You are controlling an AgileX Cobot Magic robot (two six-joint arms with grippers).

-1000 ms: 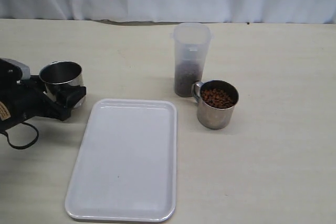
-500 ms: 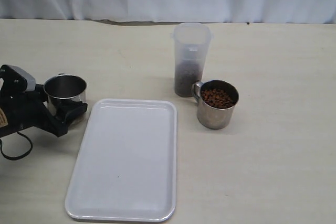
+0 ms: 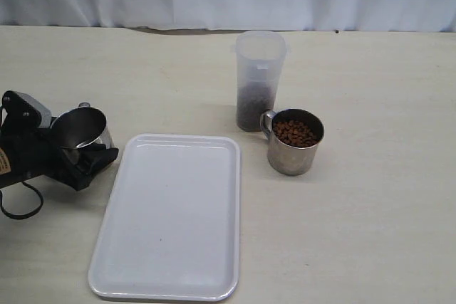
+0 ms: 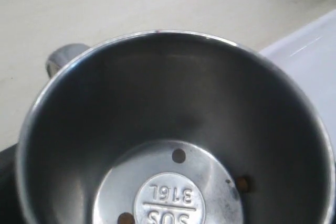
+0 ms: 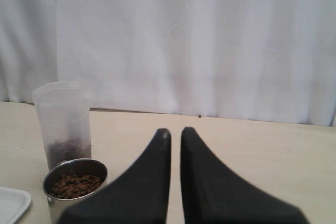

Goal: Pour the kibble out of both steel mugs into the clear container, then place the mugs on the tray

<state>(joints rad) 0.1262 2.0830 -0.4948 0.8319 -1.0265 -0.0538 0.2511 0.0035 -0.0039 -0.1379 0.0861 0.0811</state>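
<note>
Empty mug [image 3: 78,127] sits tilted between the jaws of the left gripper [image 3: 91,137], just beside the tray [image 3: 171,247] and not on it. To place it well, level it, clear the low rim and set it flat well inside before letting go. Right gripper [image 5: 175,135] is pressed together on nothing; full mug [image 3: 293,149] of kibble [image 3: 295,132] stands beside the container [image 3: 261,69]. Left jaws are mostly hidden by the mug in both views, so clamped or slack: cannot tell, nor whether its base touches the table [image 3: 370,233].
</note>
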